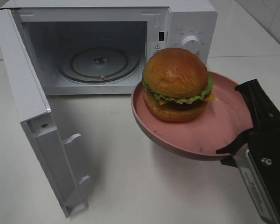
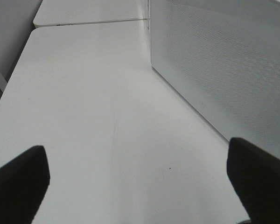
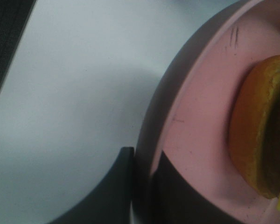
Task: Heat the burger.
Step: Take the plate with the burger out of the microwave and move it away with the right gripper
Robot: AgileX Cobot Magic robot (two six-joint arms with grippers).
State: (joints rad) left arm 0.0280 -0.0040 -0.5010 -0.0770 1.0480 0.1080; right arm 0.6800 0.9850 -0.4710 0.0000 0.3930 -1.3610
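Right now our right fingers [image 1: 242, 140] clench the plate [image 1: 214, 135] rim, burger [image 1: 177, 86] aboard, lifted near the open microwave [image 1: 102, 46]; left fingers [image 2: 140, 182] spread, empty. Loading, shutting, heating remain.

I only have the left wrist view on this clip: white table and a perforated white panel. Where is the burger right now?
Observer: The burger sits on a pink plate lifted off the table, in front of the microwave.
Operator: Who is carrying it?
Observer: The right gripper is shut on the plate's rim.
Operator: Is the microwave ready?
Observer: Its door stands wide open, and the glass turntable inside is bare.
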